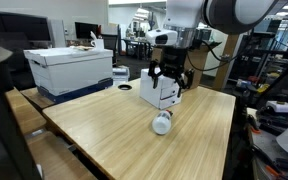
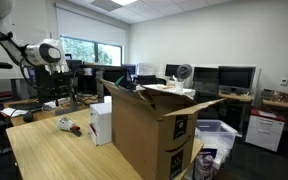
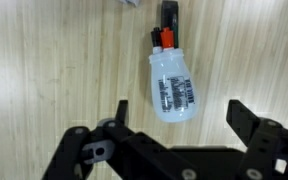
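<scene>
Wrist view gives you the closest look. The gripper [image 3: 177,106] hangs over the wooden table [image 3: 44,70] with its two fingers [image 3: 121,108] spread wide apart, and they touch nothing. Under them a white plastic bottle [image 3: 172,88] lies on its side. Its open mouth [image 3: 163,40] points to the top of the picture, with orange and black things sticking out of it. The printed label on the bottle can be read as a label only in this view.

In an exterior view the bottle [image 1: 162,122] is only a small white shape on the table, in front of a white box [image 1: 158,92]. There you see the gripper [image 1: 169,78] above it, just beside that box. A bigger white carton [image 1: 69,68] stands well apart.

In an exterior view a large open cardboard box [image 2: 154,130] stands in front and hides much of the table [image 2: 54,155]. The bottle [image 2: 66,122] lies near the white box [image 2: 101,122].
</scene>
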`<state>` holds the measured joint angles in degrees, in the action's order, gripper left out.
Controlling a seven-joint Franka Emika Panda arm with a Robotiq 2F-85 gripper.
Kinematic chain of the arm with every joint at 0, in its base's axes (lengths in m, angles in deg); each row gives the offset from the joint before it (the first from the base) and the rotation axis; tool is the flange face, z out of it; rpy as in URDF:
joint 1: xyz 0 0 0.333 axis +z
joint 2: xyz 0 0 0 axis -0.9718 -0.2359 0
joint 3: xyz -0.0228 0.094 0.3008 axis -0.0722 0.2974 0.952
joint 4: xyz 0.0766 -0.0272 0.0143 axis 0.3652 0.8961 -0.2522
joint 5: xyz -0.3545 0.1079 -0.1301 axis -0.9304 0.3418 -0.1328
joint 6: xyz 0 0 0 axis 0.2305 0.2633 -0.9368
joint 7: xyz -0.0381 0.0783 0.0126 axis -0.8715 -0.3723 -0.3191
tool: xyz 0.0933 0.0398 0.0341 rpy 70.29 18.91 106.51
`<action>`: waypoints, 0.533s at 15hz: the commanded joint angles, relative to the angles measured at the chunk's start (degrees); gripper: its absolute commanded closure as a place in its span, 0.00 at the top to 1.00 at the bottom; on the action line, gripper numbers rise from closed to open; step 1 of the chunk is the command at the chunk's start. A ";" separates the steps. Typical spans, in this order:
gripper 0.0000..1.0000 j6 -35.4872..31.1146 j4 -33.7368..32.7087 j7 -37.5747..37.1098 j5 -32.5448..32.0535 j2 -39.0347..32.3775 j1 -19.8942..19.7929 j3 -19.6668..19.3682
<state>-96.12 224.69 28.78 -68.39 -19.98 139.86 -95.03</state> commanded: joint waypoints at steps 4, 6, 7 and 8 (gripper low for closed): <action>1.00 -3.15 0.40 -4.62 1.75 -2.60 -26.20 26.40; 1.00 -4.26 0.50 -5.15 1.65 -3.44 -32.41 32.47; 1.00 -4.56 0.41 -4.78 2.99 -3.73 -35.21 35.17; 1.00 -4.42 0.15 -3.92 4.62 -3.98 -37.85 37.75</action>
<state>-98.77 224.72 24.56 -66.95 -23.12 109.74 -64.68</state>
